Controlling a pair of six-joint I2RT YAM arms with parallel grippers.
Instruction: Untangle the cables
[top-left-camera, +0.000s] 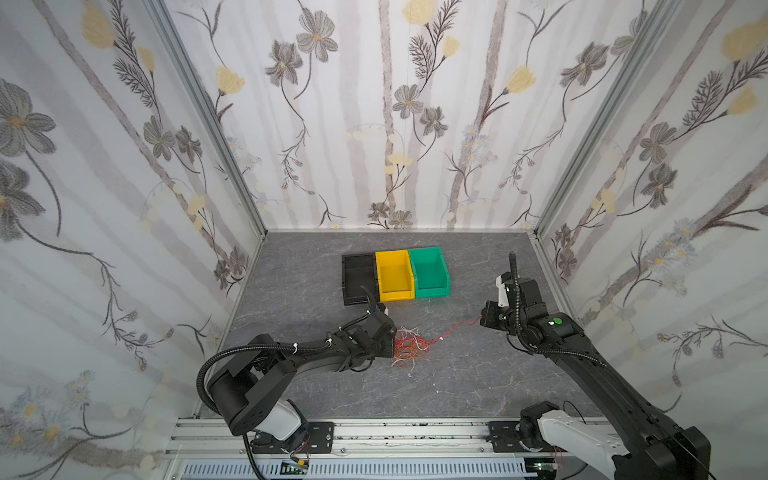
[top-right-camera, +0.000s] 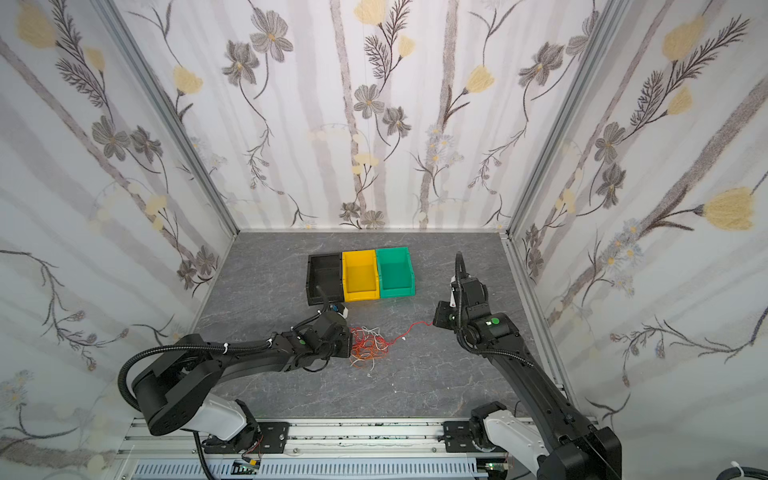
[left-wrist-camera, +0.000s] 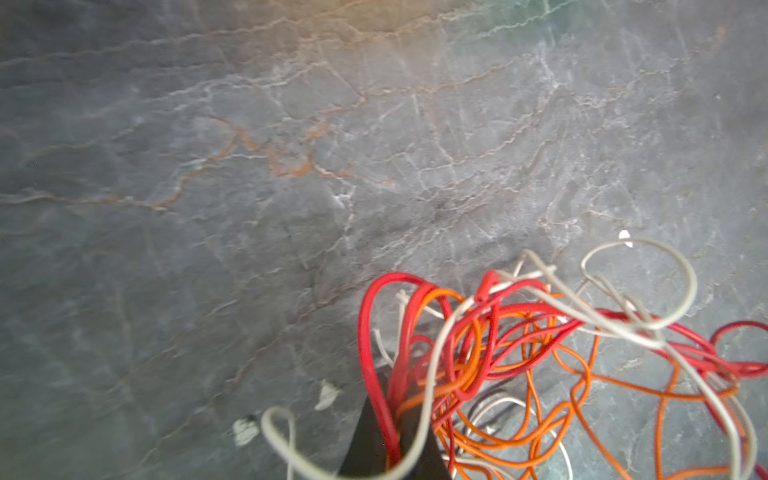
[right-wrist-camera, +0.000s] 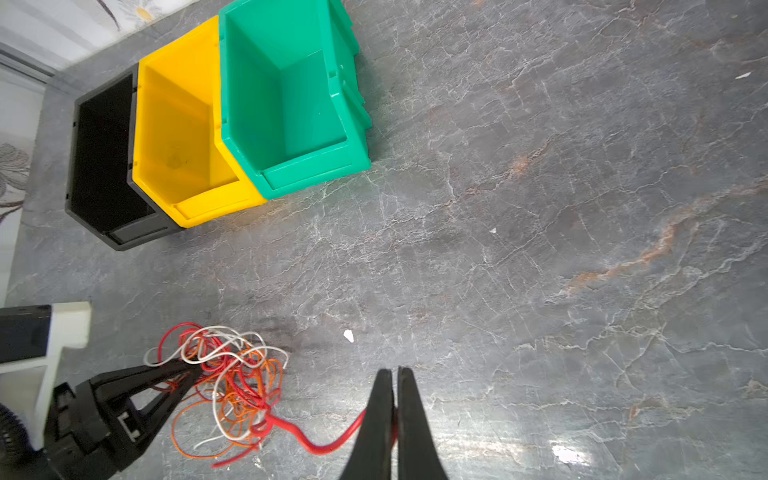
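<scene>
**Top views.** In both top views the cables (top-left-camera: 409, 347) (top-right-camera: 370, 347) are lying as one tangled heap on the counter (top-left-camera: 457, 386), near the middle front and well apart from the bins (top-left-camera: 395, 274) at the back. The left hand (top-left-camera: 394, 345) is sitting against the heap's left edge, mostly hidden under its own wrist. One red strand (top-left-camera: 455, 328) is running out of the heap rightward and slightly toward the back, ending at the right hand (top-left-camera: 484, 320). It is sagging in waves, not taut.

**Left wrist view.** The left hand (left-wrist-camera: 392, 419) is standing closed, pinching at least one red loop of the cables (left-wrist-camera: 519, 353) at the heap's edge. The white ones are arching loose over the top.

**Right wrist view.** The right hand (right-wrist-camera: 395, 374) is standing closed on the end of the red strand (right-wrist-camera: 316, 444), which is entering between its jaws from the heap's side. The left hand (right-wrist-camera: 183, 372) is clamping the opposite flank of the cables (right-wrist-camera: 237, 382).

**Judgement.** The strand's long axis is lying on the line between the two hands, so the coming pull is likely calling for the right hand to draw away from the left along that line.
</scene>
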